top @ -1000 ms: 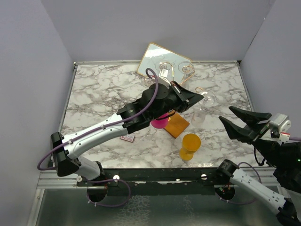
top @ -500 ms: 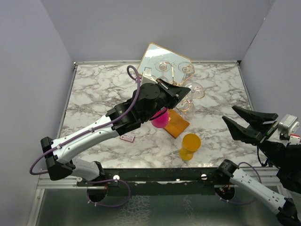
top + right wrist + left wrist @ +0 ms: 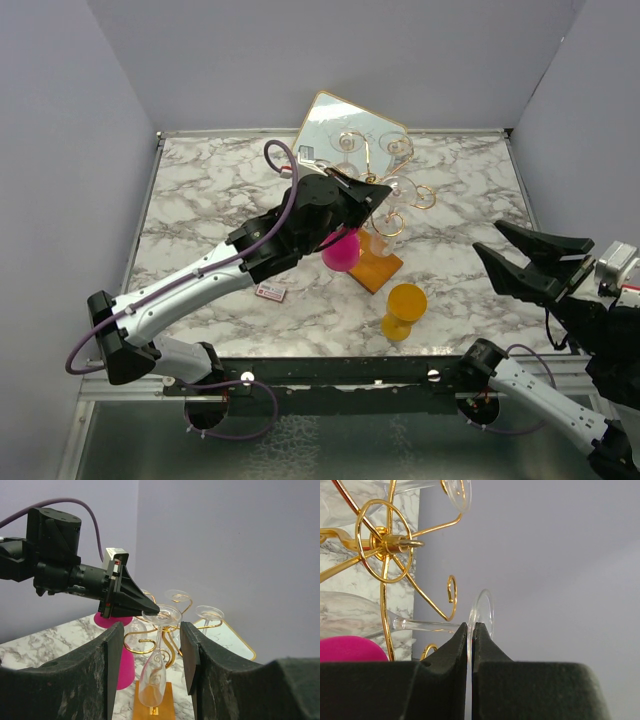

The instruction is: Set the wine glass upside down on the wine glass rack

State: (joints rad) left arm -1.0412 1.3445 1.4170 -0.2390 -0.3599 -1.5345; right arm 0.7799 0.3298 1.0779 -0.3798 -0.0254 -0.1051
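My left gripper point(image 3: 385, 190) is shut on the round foot of a clear wine glass point(image 3: 161, 614) and holds it upside down, bowl hanging low over the rack's base. In the left wrist view the fingertips point(image 3: 462, 630) pinch the foot's rim point(image 3: 485, 611), and the stem point(image 3: 425, 625) runs beside a curled arm. I cannot tell whether it touches. The wine glass rack point(image 3: 392, 212) is gold wire on an orange-brown base point(image 3: 378, 268); its hub shows in the left wrist view point(image 3: 390, 542). My right gripper point(image 3: 487, 241) is open and empty, to the right of the rack.
Three other clear glasses point(image 3: 209, 613) hang on the rack. A pink cup point(image 3: 341, 250) stands left of the base and a yellow goblet point(image 3: 404, 305) in front of it. A gold-framed mirror point(image 3: 328, 120) leans at the back. A small card point(image 3: 271, 293) lies on the marble.
My left arm has carried the glass leftward and back, from right of the rack to in among its arms. The right gripper has shifted slightly right and stays open.
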